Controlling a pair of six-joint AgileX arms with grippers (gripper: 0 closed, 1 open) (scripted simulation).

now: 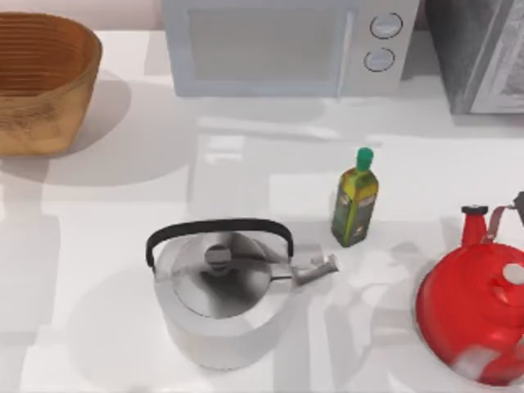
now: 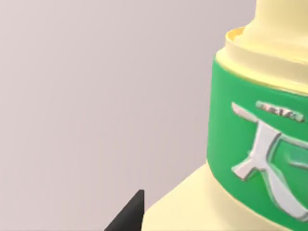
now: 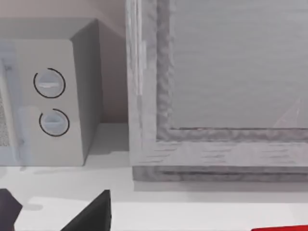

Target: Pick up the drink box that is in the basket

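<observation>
The drink box [image 2: 250, 144] looms very close in the left wrist view, cream-yellow with a broad green band and a white mark, against a plain pale wall. My left gripper [image 2: 159, 224] is shut on it; one black fingertip [image 2: 131, 215] lies against the box's lower edge, and the other is hidden behind the box. The tan wicker basket [image 1: 41, 115] stands at the table's far left back corner, partly cut by the top view's edge. My right gripper [image 3: 48, 216] is open, facing the table's right rear, its dark fingertips [image 3: 91, 214] apart with nothing between them.
A white microwave [image 1: 278, 45] stands at the back, with a grey appliance [image 1: 483, 49] to its right. A green oil bottle [image 1: 355, 199] stands mid-right. A steel kettle [image 1: 225, 291] sits front centre and a red kettle [image 1: 479, 307] at the front right.
</observation>
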